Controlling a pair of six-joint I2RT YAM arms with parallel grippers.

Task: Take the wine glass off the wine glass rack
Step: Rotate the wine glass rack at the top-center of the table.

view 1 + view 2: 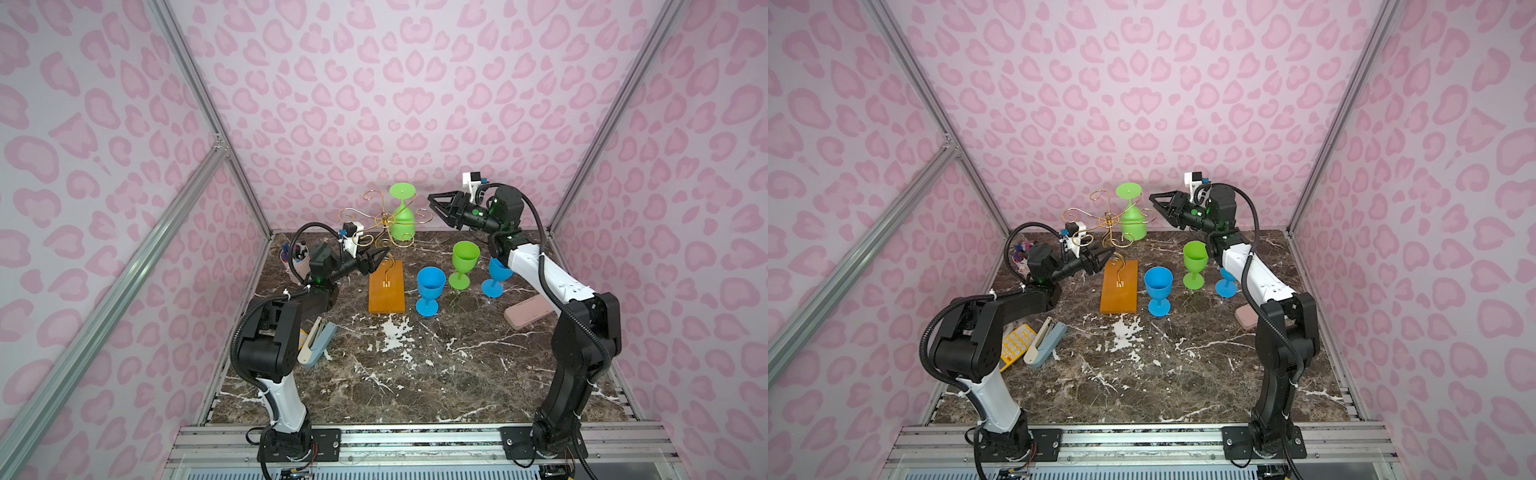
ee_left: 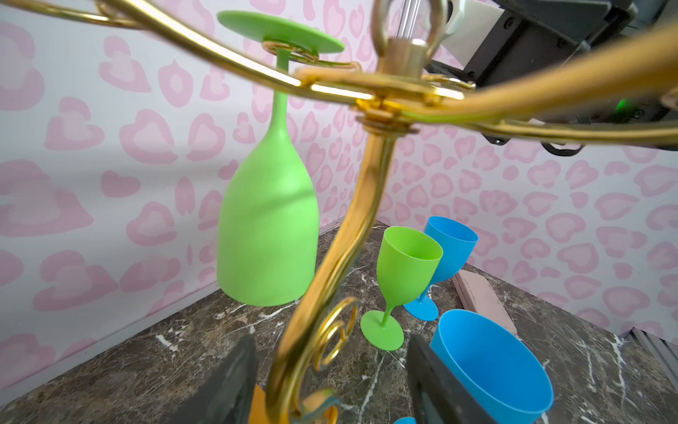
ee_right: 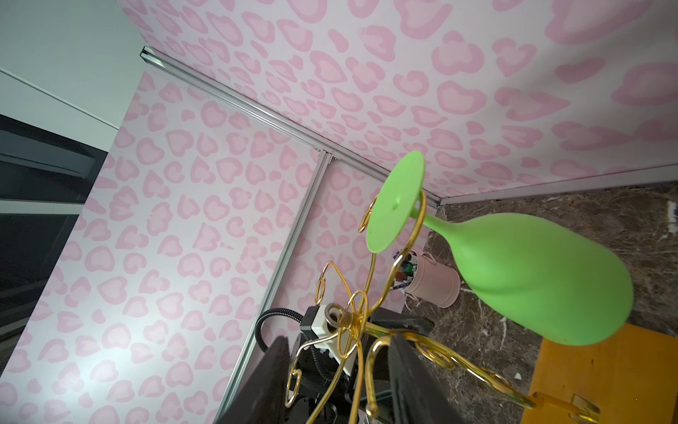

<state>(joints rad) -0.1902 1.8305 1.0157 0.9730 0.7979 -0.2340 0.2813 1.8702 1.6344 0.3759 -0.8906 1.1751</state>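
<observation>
Right wrist view shows the wine glass hanging bowl-down, stem upright, on the wine glass rack just beside the empty, half-open right hand; the farther left hand, jaws apart, straddles the rack's post.

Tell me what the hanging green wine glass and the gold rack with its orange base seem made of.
Hanging green wine glass: probably matte plastic; opaque, even colour, no glints. Gold scroll-armed wire rack: polished metal, judging by bright reflections. Its flat orange-brown base: likely varnished wood, though grain is unclear.
</observation>
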